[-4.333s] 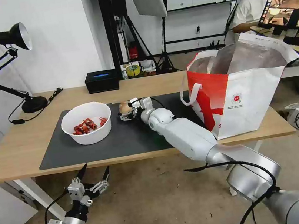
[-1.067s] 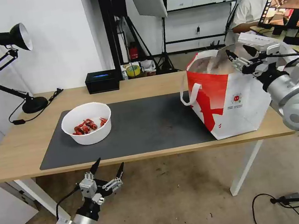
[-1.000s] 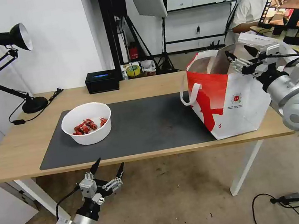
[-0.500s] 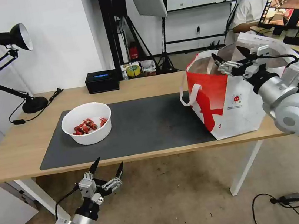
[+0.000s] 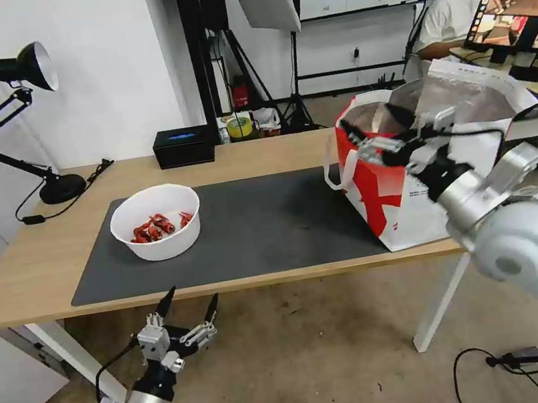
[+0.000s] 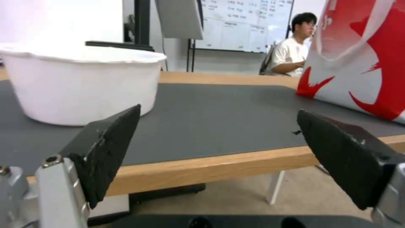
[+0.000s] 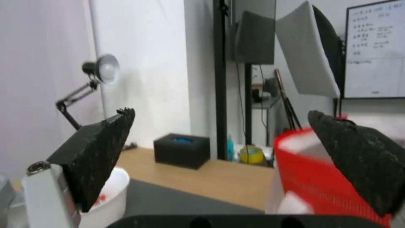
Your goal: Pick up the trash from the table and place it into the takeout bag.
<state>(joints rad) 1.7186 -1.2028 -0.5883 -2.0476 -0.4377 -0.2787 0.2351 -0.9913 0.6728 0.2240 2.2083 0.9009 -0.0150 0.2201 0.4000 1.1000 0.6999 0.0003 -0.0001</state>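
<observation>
A white round bowl [image 5: 156,222] of red crayfish shells, the trash in sight, sits on the left part of the dark grey mat [image 5: 246,232] on the table [image 5: 23,272]. The red-and-white takeout bag [image 5: 432,163] stands upright at the mat's right end, its foil-lined mouth open. My right gripper [image 5: 376,126] is open and empty, raised near the bag's rim on the side facing the bowl. My left gripper [image 5: 186,303] is held open in front of the table's front edge, a little above table-top height, on the near side of the bowl. In the left wrist view the bowl [image 6: 80,85] and bag [image 6: 358,60] rise above the table edge.
A black box [image 5: 184,146] and a black desk lamp [image 5: 35,122] stand along the table's far side. A person sits behind the bag by a monitor [image 5: 522,2]. Tripods and a light panel stand behind the table.
My right gripper carried the small bag of trash from the mat to the takeout bag, let go, and has now swung left along the bag's rim. The left arm barely shifted.
</observation>
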